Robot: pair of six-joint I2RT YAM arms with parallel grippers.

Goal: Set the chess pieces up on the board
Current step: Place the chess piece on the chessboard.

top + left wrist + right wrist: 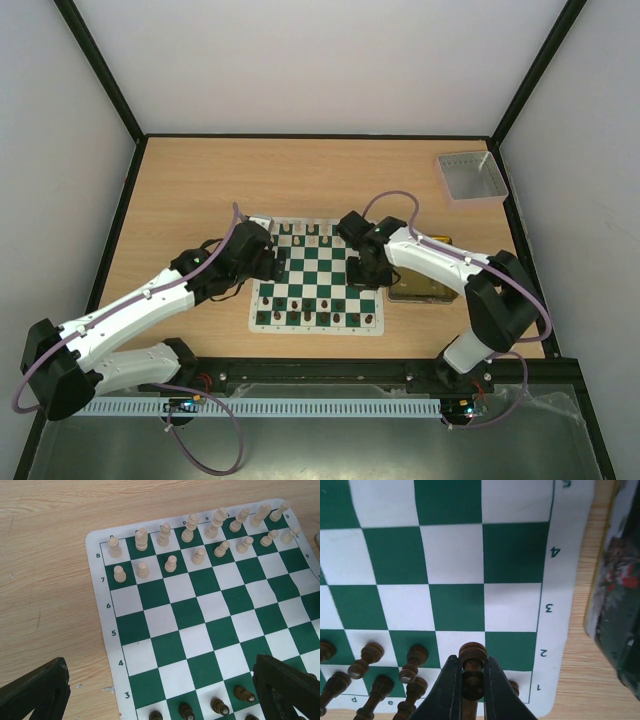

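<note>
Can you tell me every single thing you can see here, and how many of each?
table: one, light wood, under everything.
board: one, green and white, middle of the table.
cream pieces: sixteen, it seems, two rows on the board's far side.
dark pieces: many, brown, near rows; too small to count.
grey tray: one, far right corner.
yellow tray: one, opaque, beside the board's right edge.
left claw: one, black, open, over the board's left edge.
right claw: one, black, shut on a dark piece, near right corner.
</note>
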